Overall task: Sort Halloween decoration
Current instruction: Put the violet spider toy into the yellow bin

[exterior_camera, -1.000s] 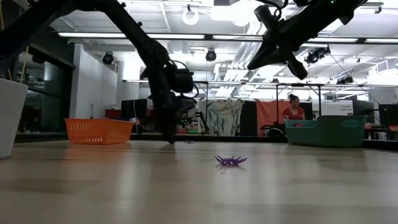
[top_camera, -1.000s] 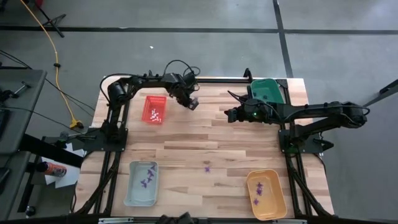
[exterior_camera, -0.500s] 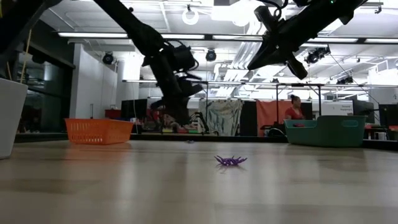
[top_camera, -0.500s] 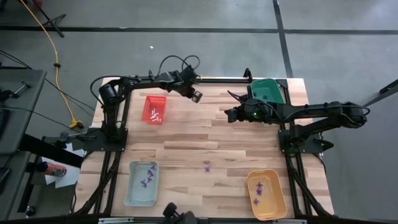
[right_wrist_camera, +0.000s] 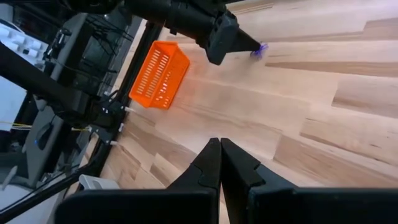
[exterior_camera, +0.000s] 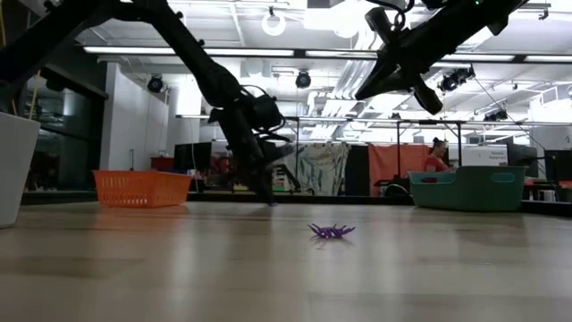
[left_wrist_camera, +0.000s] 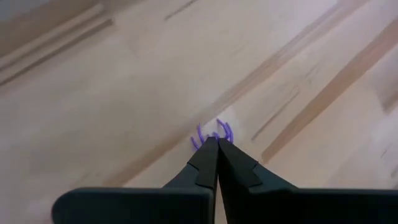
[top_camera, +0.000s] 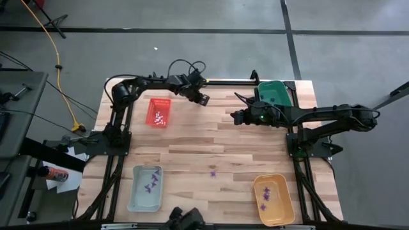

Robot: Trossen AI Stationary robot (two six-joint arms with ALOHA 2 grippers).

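Purple plastic spider decoration (left_wrist_camera: 213, 133) sitting at closed left gripper (left_wrist_camera: 217, 144) tips, table's 12 o'clock; grip unconfirmed, slipping likely. Right gripper (right_wrist_camera: 220, 147) idling closed, 1 o'clock.

Two dark jointed arms, looped black cables, tapered black fingers (left_wrist_camera: 239, 171).

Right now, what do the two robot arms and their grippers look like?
Both arms are dark, nearly black, built of slim jointed links. The left arm carries loose black cable loops near its wrist. The right arm shows a small green light near its wrist. The left gripper and the right gripper each end in two dark, tapering, pointed fingers.
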